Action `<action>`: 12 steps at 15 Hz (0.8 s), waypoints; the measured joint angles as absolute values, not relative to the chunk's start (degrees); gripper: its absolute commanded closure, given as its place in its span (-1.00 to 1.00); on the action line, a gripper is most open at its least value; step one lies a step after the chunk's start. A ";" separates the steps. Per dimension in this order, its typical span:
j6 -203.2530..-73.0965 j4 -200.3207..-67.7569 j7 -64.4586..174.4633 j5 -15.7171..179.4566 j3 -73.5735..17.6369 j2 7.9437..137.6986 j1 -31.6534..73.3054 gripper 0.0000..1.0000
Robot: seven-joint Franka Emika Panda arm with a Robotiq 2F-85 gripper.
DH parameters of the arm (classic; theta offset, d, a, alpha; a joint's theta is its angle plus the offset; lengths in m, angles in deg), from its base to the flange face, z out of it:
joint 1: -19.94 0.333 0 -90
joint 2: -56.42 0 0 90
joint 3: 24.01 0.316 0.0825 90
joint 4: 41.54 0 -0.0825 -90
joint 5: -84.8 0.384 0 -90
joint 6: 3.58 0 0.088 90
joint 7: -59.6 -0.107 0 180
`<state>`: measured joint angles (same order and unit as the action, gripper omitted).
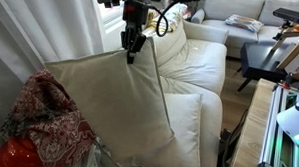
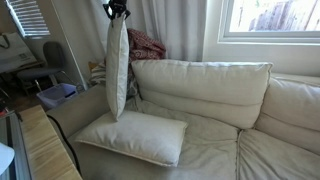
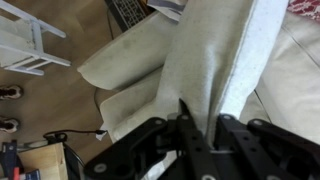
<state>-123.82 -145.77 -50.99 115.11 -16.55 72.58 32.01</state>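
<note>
Gripper [image 3: 203,114] on pillow [image 3: 215,50] (window [image 2: 270,18]: exterior view)

Hanging pillow [image 1: 114,97]: plain cream. Lying pillow [image 2: 133,135]: same plain cream. Sofa [image 2: 215,85]: cream-beige. Cloth [image 1: 48,120] beside sofa: red with pale paisley-like print. End effector [image 1: 132,53]: black. Curtain [image 1: 32,19]: white. Floor [image 2: 45,140]: light wood.
</note>
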 measured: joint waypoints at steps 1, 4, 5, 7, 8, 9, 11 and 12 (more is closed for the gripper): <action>-122.79 -145.04 -51.54 117.03 -16.49 72.71 31.81 0.91; -120.99 -143.41 -55.14 121.72 -16.54 72.52 30.96 0.91; -120.89 -143.38 -57.20 122.32 -16.66 72.45 30.71 0.91; -120.88 -144.14 -61.74 122.36 -17.31 72.63 30.44 0.91; -120.89 -145.01 -63.68 122.31 -17.76 72.90 30.33 0.91; -120.88 -146.14 -65.30 122.31 -18.18 73.24 30.12 0.91; -120.27 -148.56 -67.75 122.40 -18.79 73.90 29.21 0.91; -119.54 -149.66 -68.70 122.47 -19.13 74.10 28.63 0.91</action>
<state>-119.54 -149.66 -68.70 122.47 -19.13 74.10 28.63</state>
